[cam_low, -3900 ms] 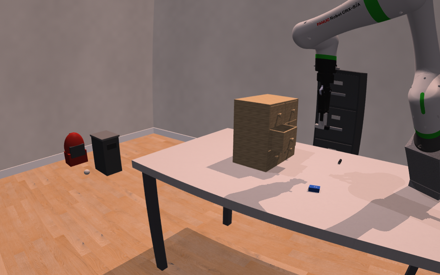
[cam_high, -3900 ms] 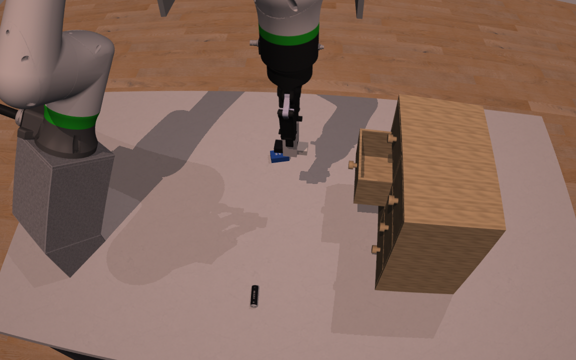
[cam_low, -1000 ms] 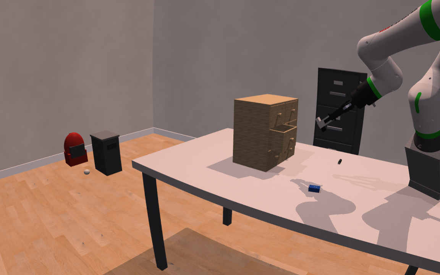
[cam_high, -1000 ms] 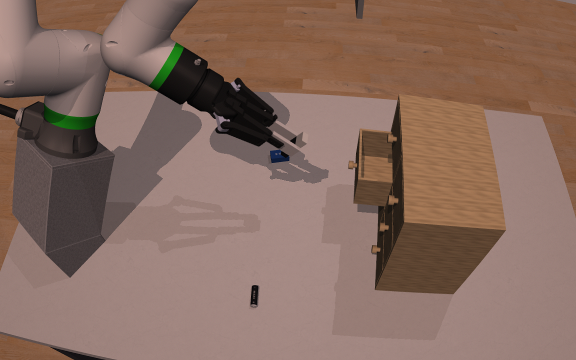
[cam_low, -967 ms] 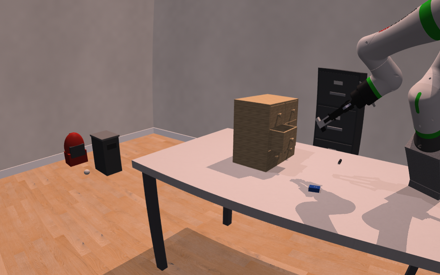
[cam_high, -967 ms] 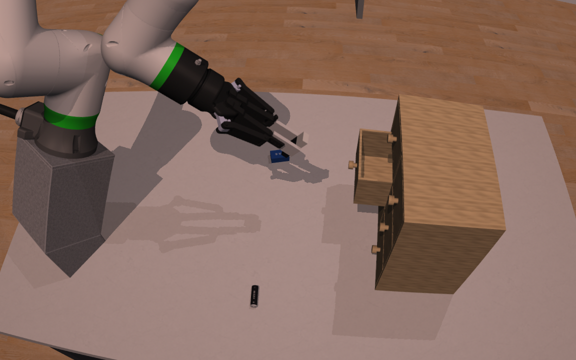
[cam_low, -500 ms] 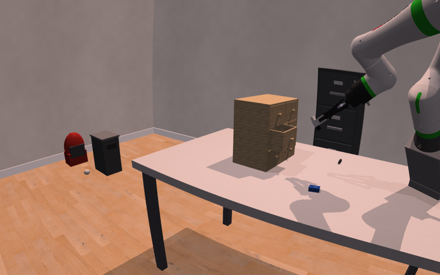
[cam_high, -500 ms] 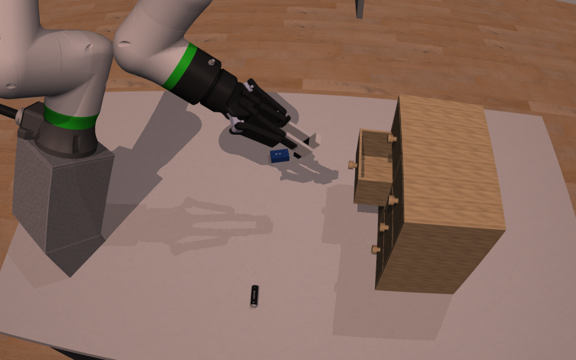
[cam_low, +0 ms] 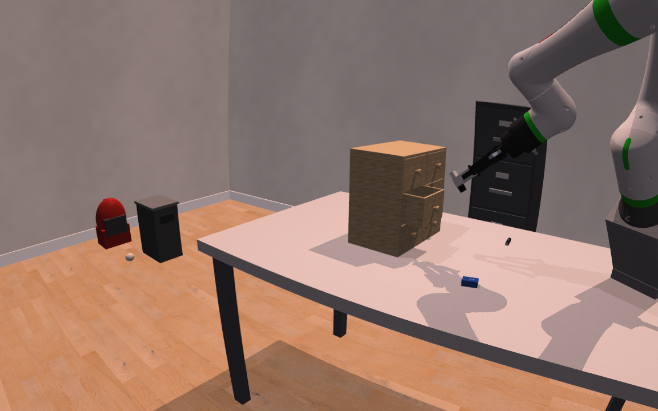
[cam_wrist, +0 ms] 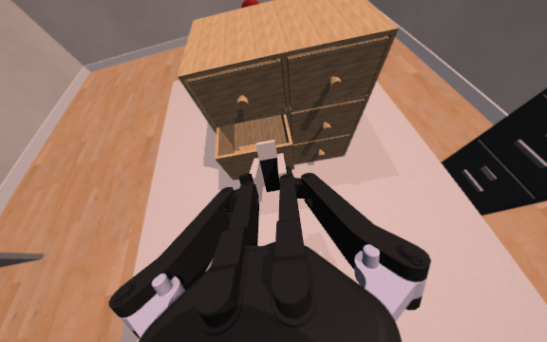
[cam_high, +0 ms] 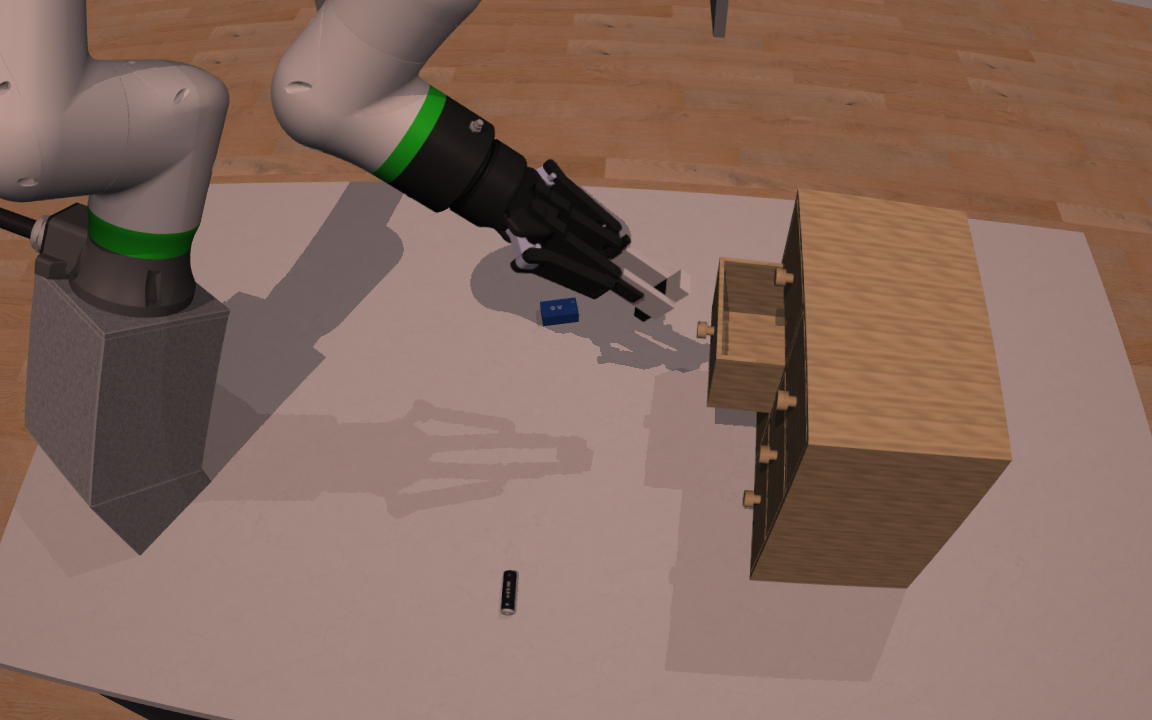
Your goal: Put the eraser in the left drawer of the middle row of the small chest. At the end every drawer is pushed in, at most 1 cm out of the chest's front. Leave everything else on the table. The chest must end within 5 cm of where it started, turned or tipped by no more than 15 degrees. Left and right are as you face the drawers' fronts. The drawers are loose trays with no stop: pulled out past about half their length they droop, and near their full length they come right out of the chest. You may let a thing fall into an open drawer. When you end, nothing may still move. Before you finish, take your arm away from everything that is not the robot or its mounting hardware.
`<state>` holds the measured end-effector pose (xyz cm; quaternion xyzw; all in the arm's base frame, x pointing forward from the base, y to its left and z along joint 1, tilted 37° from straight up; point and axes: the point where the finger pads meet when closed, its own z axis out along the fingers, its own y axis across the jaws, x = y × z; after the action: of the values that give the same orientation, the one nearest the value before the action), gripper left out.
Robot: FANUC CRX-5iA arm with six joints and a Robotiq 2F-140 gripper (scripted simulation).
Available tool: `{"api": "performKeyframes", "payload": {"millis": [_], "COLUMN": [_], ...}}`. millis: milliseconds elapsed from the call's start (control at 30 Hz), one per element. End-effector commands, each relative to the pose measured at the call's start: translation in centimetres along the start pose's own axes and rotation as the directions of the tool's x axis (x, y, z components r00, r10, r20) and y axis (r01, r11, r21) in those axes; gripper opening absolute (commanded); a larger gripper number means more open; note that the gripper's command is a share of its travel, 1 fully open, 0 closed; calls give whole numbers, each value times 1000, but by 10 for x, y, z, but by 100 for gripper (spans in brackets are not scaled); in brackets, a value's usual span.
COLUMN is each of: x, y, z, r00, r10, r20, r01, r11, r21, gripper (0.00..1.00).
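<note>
Eraser: a small white block (cam_wrist: 267, 151), grasped in the black two-fingered hand (cam_wrist: 269, 177) at centre frame in the wrist view, just in front of the pulled-out left middle-row drawer (cam_wrist: 254, 141) of the light wooden chest (cam_high: 895, 358). Lower on the pale surface (cam_high: 383, 573) lie a blue block (cam_high: 558, 310) and a black battery (cam_high: 508, 592).

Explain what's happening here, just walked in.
The arm's gripper has its jaws shut on a white eraser, held in the air just short of the small chest. The left drawer of the middle row is pulled partway out; the other drawers look pushed in. The eraser is not yet over the drawer. A blue block and a battery lie on the table, untouched.
</note>
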<state>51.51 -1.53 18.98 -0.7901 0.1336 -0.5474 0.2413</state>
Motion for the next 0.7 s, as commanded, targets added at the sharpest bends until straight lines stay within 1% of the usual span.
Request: {"api": "performKeyframes", "payload": {"millis": [0,167,233,467,667], "x": [14,27,27,44,54], "y": [0,0,0,0,0], "z": [17,34,34,53,65], "r00": [1000,1000,1000,1000,1000], "r10": [0,0,0,0,0], "r20": [0,0,0,0,0], "r01": [0,0,0,0,0], "r11": [1000,1000,1000,1000,1000], "r21": [0,0,0,0,0], "gripper": [11,11,11,11,11]}}
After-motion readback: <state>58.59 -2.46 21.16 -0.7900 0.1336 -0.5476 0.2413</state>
